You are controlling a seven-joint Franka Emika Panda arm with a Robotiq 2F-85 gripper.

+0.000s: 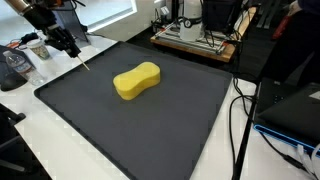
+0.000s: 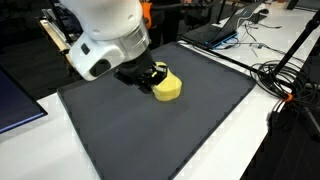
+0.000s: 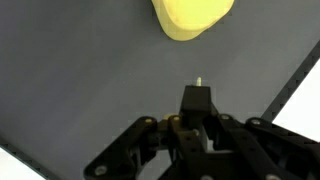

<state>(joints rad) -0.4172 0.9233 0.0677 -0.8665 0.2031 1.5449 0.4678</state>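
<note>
A yellow, peanut-shaped sponge [image 1: 137,80] [image 2: 167,87] [image 3: 193,17] lies on a dark grey mat [image 1: 180,125] [image 2: 170,135] [image 3: 70,70]. My gripper [image 1: 70,46] [image 2: 150,75] [image 3: 197,100] hangs over the mat's corner, a short way from the sponge and not touching it. Its jaws are shut on a thin pale stick [image 1: 85,65] that points down toward the mat. In the wrist view only the stick's small light tip [image 3: 198,82] shows past the dark fingertips.
The mat covers most of a white table [image 1: 30,130]. A cup [image 1: 38,48] and a plastic bottle [image 1: 12,68] stand beyond the mat near the gripper. Black cables [image 1: 240,120] [image 2: 290,75] run along the mat's other side. A laptop [image 2: 215,30] sits farther back.
</note>
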